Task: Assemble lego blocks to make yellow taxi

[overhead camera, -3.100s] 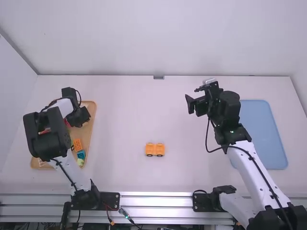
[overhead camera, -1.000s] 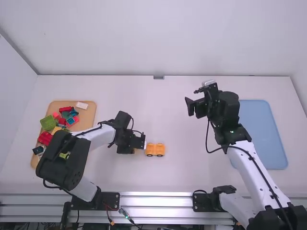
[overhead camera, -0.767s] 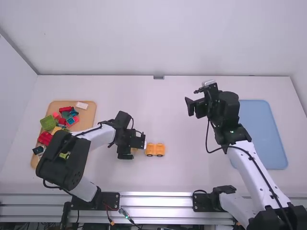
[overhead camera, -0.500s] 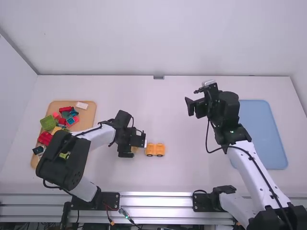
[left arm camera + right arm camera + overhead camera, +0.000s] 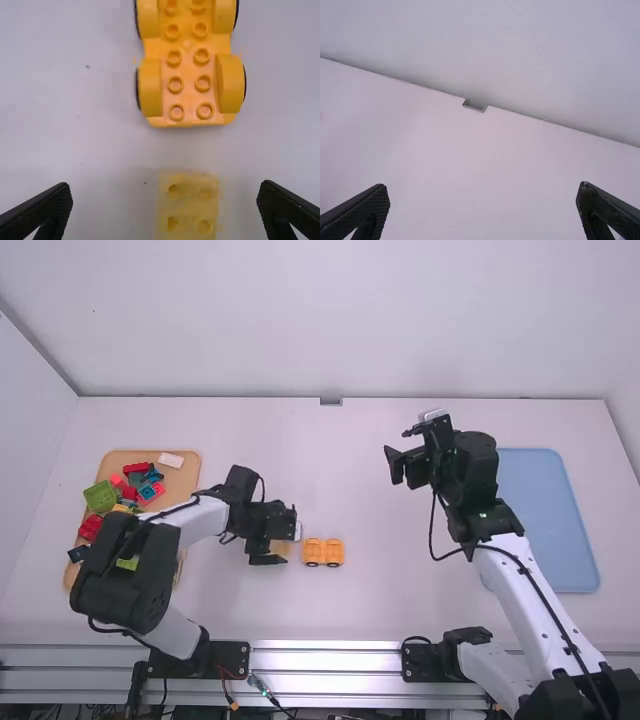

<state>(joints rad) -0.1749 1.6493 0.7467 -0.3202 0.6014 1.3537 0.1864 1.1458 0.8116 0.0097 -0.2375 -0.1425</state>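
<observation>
Left hand (image 5: 281, 543) released, fingers spread wide over counter (image 5: 380, 600), pale yellow block (image 5: 189, 212) between them, gap showing at either side. Orange-yellow wheeled base (image 5: 323, 552) (taxi's underpinnings, studs up) on counter just beyond block, not touching it. Right hand (image 5: 405, 469) released too, fingers apart, well clear of base. Coloured blocks (image 5: 101, 497) on wooden tray (image 5: 186, 486) at left; blue tray (image 5: 548, 525) at right.

Yellow car base (image 5: 188, 70) cut off by the left wrist view's top edge, pale yellow block (image 5: 190, 212) cropped at its bottom, wooden tray (image 5: 189, 480) partly hidden beneath the left arm (image 5: 125, 575), blue tray (image 5: 550, 520) partly masked by the right arm (image 5: 518, 575).
</observation>
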